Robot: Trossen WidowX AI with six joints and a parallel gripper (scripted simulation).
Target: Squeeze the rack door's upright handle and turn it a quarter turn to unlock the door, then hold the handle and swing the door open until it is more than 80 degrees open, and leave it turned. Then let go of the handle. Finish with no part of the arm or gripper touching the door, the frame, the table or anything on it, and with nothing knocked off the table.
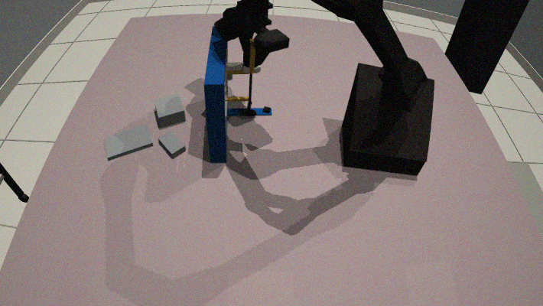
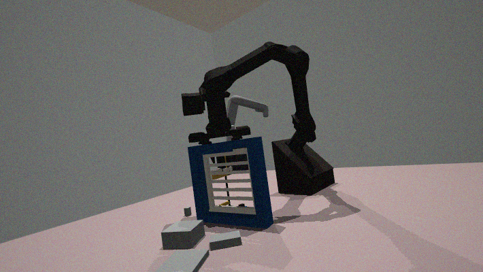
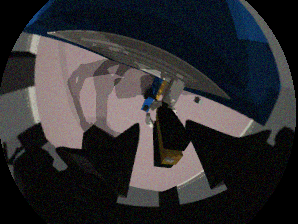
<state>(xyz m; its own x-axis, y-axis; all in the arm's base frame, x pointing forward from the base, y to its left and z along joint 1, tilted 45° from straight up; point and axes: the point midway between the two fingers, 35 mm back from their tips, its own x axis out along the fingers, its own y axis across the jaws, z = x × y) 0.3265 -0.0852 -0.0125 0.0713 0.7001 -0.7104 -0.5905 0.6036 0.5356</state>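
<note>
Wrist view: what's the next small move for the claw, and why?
I'd shift the claw slightly toward its right-hand finger in the wrist view, then close gently. The upright handle appears between the open fingers, with a visible gap at the left but little at the right.

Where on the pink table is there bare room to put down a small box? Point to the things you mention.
Probably in front of the black base (image 1: pixel 386 164), right of the shadows. It is crowded around the blue frame (image 1: pixel 215 122) (image 2: pixel 267 190), with grey blocks (image 1: pixel 170 107) (image 2: pixel 178 239) beside it.
</note>
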